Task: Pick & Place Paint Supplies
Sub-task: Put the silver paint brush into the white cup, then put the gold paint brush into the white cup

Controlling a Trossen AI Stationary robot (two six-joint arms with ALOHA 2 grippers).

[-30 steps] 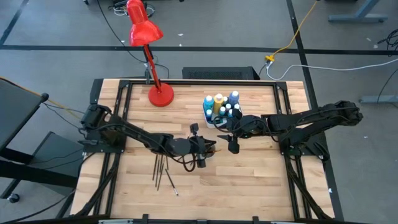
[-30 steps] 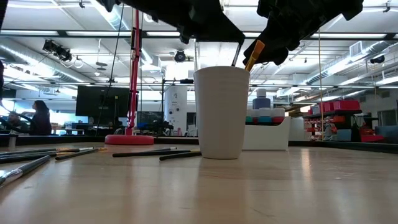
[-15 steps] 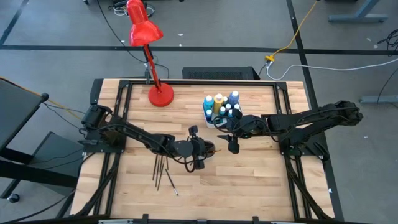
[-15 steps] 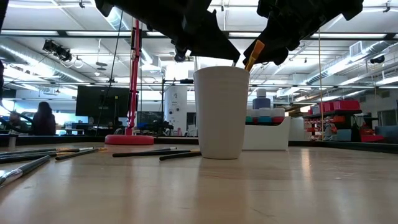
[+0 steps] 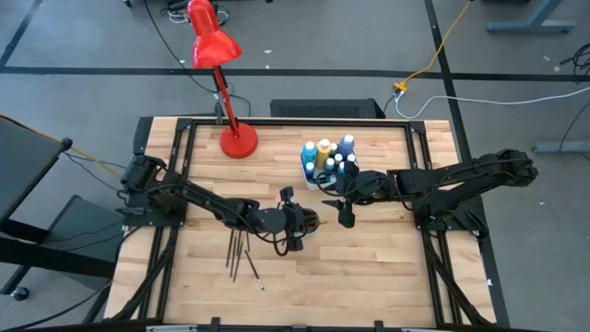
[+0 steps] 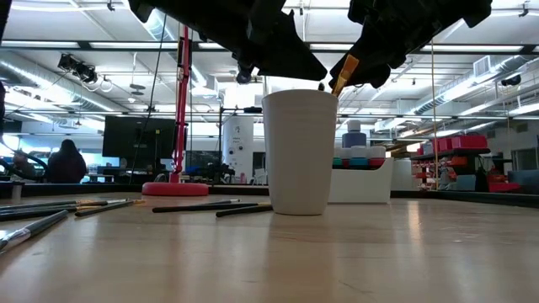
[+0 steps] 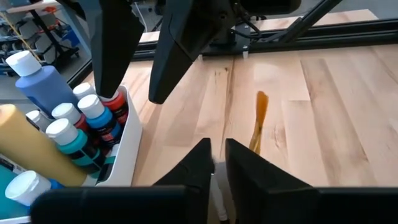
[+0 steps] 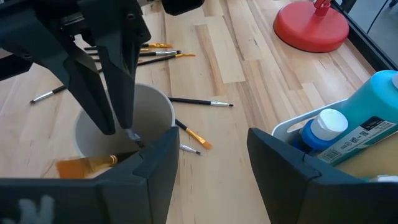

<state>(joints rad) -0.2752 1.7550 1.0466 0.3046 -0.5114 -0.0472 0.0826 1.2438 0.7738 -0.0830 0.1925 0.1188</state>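
A white cup (image 6: 300,151) stands mid-table, under my left gripper (image 5: 302,221). That gripper points down into the cup's mouth (image 8: 158,102), its fingers a little apart. The pale upper end of a thin brush (image 7: 216,190) stands in the gap between them, and its ferrule (image 8: 133,134) shows inside the cup. An orange-bristled brush (image 6: 344,74) leans in the cup too. My right gripper (image 5: 343,214) hovers open just right of the cup, holding nothing. Several paint bottles (image 7: 68,124) stand in a white tray (image 5: 327,164). Loose brushes (image 5: 241,254) lie on the wood to the left.
The red desk lamp stands on its round base (image 5: 239,142) at the far left of the table. More brushes (image 8: 199,101) lie close to the cup's foot. The tray (image 8: 292,127) sits just beyond my right gripper. Bare wood lies toward the near edge.
My left gripper has opened a little over the cup and turned slightly at the wrist. The thin dark brush it held has dropped lower into the cup. My right gripper has kept still.
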